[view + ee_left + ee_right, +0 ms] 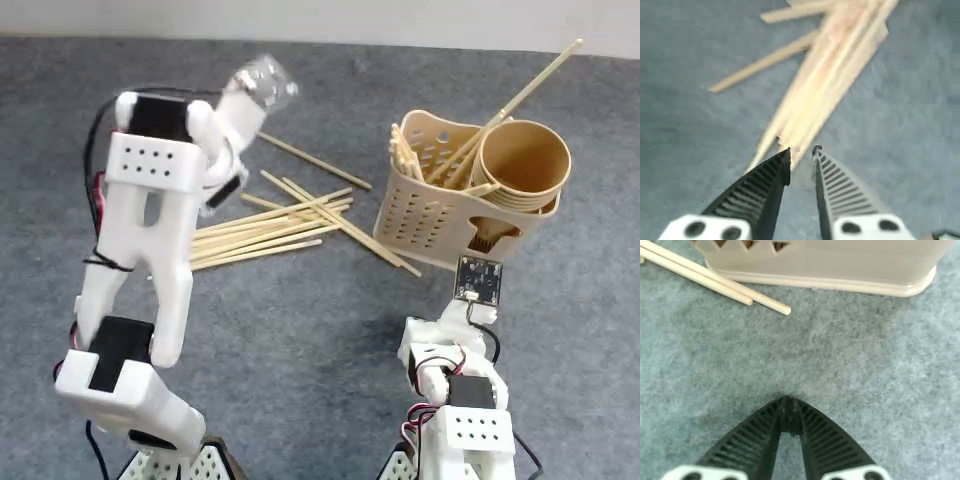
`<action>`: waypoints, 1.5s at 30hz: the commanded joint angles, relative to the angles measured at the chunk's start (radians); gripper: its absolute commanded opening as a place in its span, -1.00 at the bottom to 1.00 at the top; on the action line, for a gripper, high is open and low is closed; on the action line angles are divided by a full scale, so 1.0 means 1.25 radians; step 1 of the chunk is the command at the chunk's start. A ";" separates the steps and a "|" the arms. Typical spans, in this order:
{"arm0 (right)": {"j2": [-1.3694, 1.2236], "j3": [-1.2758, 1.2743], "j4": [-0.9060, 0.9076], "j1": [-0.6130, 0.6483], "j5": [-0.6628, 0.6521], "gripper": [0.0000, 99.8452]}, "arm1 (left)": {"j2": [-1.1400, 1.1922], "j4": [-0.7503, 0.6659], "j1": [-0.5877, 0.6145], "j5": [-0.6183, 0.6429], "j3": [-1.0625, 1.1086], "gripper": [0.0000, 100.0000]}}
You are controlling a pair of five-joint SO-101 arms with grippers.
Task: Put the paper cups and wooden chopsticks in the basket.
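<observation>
Working on the chopstick step: hovering the left gripper (802, 150), slightly parted and grasping nothing, just at the end of the loose wooden chopsticks (840, 65) lying bundled on the desk (300, 340). Parking the right gripper (788, 402), clenched and empty, near the foot of the basket (430, 215), already carrying the paper cups (525, 160) and several sticks. Next, probably needing lowering, pinching a stick or two near the end, then carrying across.
</observation>
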State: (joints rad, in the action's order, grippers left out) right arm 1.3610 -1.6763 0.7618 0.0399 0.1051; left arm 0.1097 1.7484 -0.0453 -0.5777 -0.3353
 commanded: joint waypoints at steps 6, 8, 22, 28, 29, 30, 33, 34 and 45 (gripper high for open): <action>0.009 -0.075 -0.015 0.004 0.006 -0.99 | -0.025 -0.144 0.009 -0.060 0.224 -0.69; 0.009 -0.075 -0.015 0.004 0.006 -0.99 | -0.025 -0.185 0.007 -0.060 0.268 -0.69; 0.009 -0.075 -0.015 0.004 0.006 -0.99 | 0.098 -0.401 0.009 -0.054 0.402 -0.69; 0.009 -0.075 -0.015 0.004 0.006 -0.99 | 0.242 -0.400 0.023 -0.020 0.305 -0.78; 0.009 -0.075 -0.015 0.004 0.006 -0.99 | 0.252 -0.400 0.021 -0.020 0.303 -0.80; 0.009 -0.075 -0.015 0.004 0.006 -0.99 | 0.258 -0.400 0.018 -0.020 0.303 -0.82; 0.009 -0.075 -0.015 0.004 0.006 -0.99 | 0.260 -0.388 0.006 -0.020 0.304 -0.92; 0.009 -0.075 -0.015 0.004 0.006 -0.99 | 0.260 -0.368 0.002 -0.020 0.296 -0.96; 0.009 -0.075 -0.015 0.004 0.006 -0.99 | 0.257 -0.146 -0.073 -0.017 0.202 -0.99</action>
State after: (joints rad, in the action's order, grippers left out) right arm 1.3610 -1.6763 0.7618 0.0399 0.1051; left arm 0.4427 1.4722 -0.0944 -0.6130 0.0023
